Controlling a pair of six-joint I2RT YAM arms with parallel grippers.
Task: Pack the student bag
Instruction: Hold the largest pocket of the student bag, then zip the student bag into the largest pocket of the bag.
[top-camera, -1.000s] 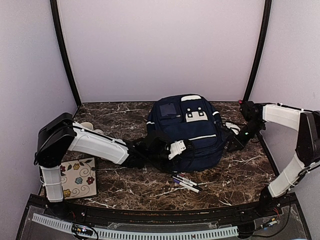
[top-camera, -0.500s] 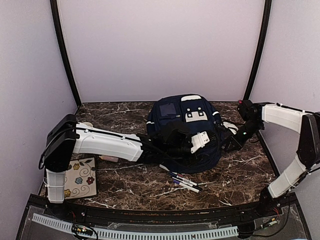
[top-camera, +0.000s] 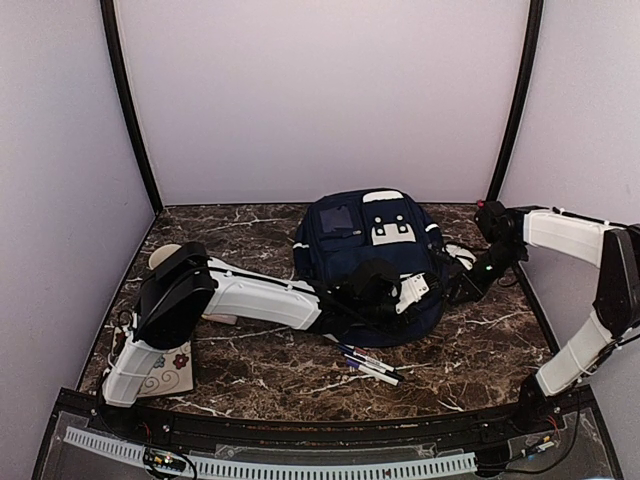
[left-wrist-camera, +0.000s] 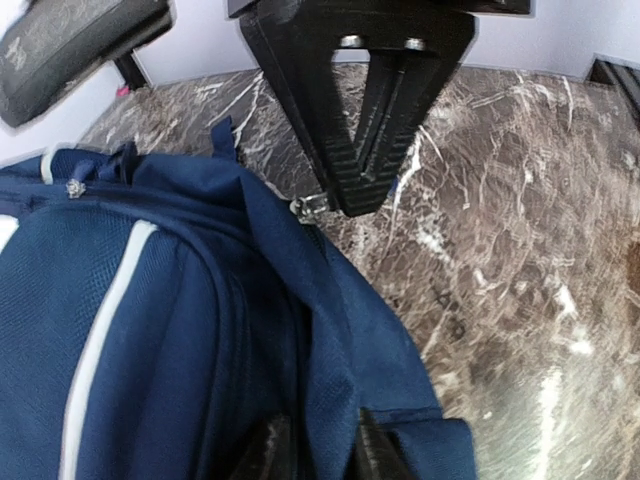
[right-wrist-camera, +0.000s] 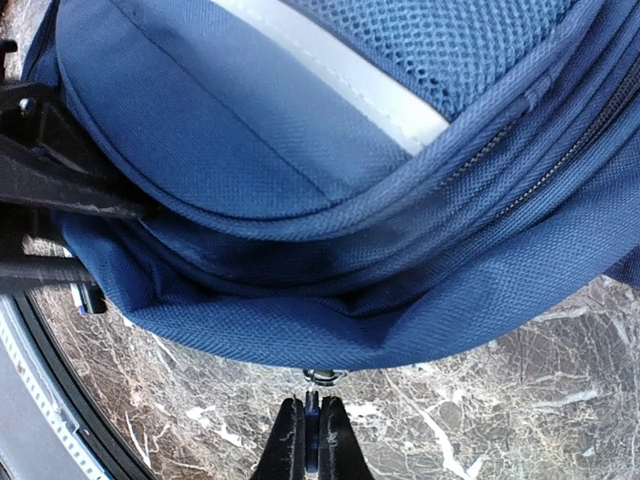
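L arm (top-camera: 260, 298) lies low, reaching from left of the student bag (top-camera: 365, 240) along its near edge, w/ the wrist at the bag's near-right corner. L claw (left-wrist-camera: 318, 455) is only narrowly parted, fingers (left-wrist-camera: 268, 452) on either side of a fold of bag fabric, pinching it. R arm (top-camera: 570, 232) bends in from right of the bag, forearm angled down twd its right side. R claw (right-wrist-camera: 308, 440) is closed tight, tips clamped on the zipper pull (right-wrist-camera: 320, 376) at the bag's edge.
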